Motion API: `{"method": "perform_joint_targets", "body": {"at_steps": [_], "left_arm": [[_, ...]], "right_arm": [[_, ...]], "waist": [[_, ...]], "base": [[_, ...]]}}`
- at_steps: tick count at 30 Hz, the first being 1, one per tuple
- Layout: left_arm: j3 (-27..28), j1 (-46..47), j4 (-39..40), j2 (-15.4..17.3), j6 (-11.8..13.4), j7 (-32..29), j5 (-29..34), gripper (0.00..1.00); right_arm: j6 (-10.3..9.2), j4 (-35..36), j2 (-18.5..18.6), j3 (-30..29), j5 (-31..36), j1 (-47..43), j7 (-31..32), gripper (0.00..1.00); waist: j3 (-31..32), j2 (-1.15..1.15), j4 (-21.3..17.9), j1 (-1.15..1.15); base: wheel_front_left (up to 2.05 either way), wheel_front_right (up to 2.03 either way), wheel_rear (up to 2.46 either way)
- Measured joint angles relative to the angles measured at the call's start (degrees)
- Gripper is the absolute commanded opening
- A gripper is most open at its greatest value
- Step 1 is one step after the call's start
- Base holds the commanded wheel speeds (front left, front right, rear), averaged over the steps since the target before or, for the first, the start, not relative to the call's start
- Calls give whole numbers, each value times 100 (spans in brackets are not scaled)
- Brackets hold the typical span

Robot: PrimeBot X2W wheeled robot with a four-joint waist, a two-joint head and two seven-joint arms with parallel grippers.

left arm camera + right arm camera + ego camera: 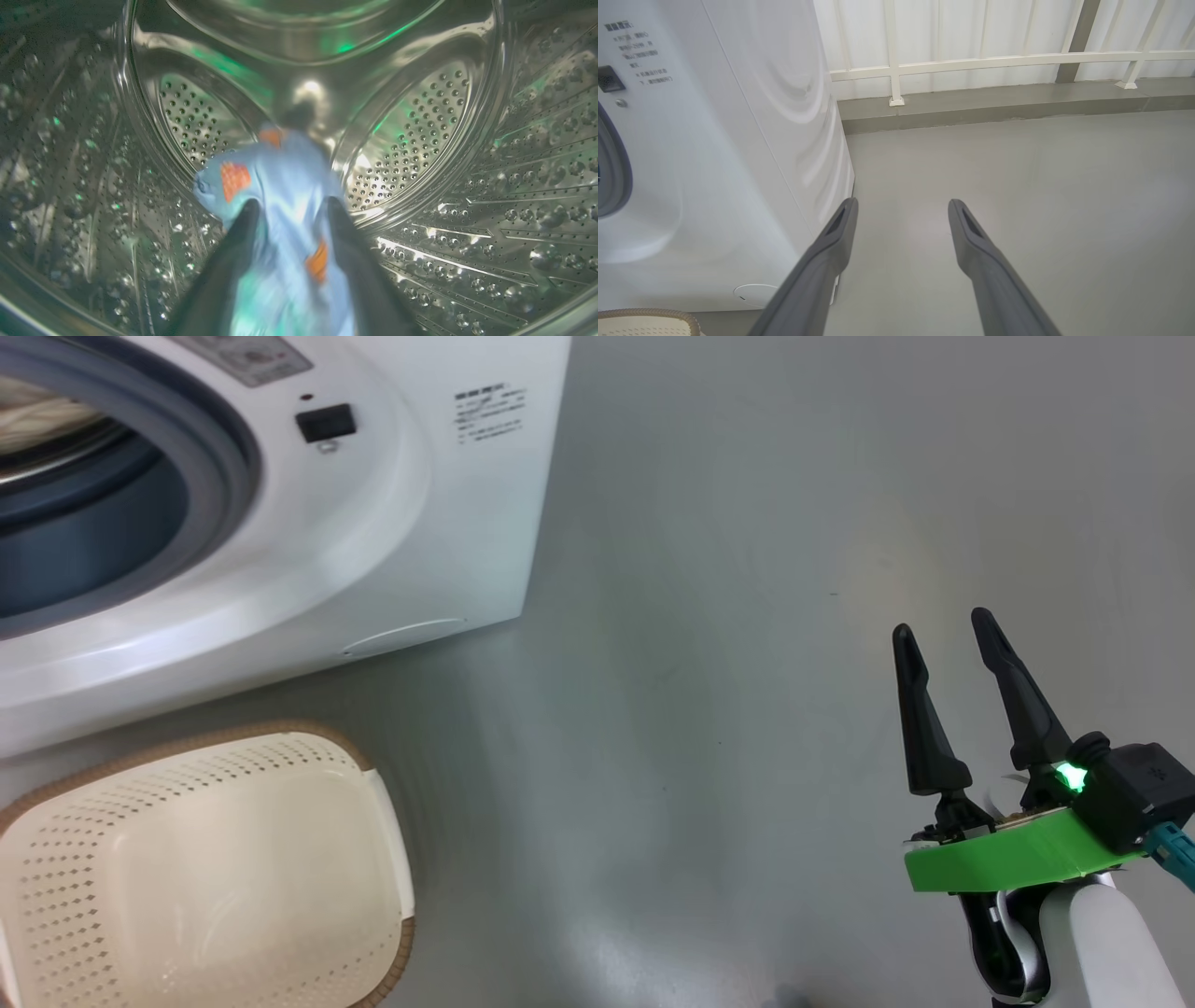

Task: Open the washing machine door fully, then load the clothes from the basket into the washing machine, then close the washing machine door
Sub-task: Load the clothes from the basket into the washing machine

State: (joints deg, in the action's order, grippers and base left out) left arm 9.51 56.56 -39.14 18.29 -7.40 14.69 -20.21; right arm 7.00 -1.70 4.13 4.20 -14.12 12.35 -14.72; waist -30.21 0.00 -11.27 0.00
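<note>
Drum (pixel 467 242) walls surround my left gripper (pixel 290 205), which is reached deep into the washing machine (pixel 448 504) so that anything it lets go lands well past the grey seal (pixel 238 467). Its fingers stand partly apart with the light blue garment (pixel 280 172) between and beyond them. Blur hides whether any cloth is pinched, but I judge this a release. My right gripper (pixel 943 627) hangs spread wide and empty over the floor (pixel 700 709), parked beside the machine, clear of the opening. The basket (pixel 233 735) sits just before the washer with nothing visible inside, so closing the door looks next.
</note>
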Motion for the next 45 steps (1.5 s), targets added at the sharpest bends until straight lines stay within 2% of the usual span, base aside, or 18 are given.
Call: {"method": "perform_joint_targets", "body": {"at_steps": [6, 18, 31, 45], "left_arm": [[162, -62, -54, -172, 0, 0, 63, 100], [198, -790, 289, -598, 0, 0, 49, 100], [2, -2201, 858, -923, 0, 0, 234, 100], [-160, -3605, 1604, -1070, 0, -1, 497, 100]], "right_arm": [[0, 22, -4, -32, 2, 0, -1, 100], [0, -25, 62, -64, 42, 2, -1, 100], [0, -169, 248, -80, 42, -52, 0, 100], [0, -264, 411, -209, 41, -598, 0, 100]], "waist": [[-78, 0, -51, 0], [175, 0, 200, 0], [782, 0, 447, 0], [1544, 0, 759, 0]], "base": [[0, 0, 0], [0, 0, 0], [0, 0, 0], [0, 0, 0]]}}
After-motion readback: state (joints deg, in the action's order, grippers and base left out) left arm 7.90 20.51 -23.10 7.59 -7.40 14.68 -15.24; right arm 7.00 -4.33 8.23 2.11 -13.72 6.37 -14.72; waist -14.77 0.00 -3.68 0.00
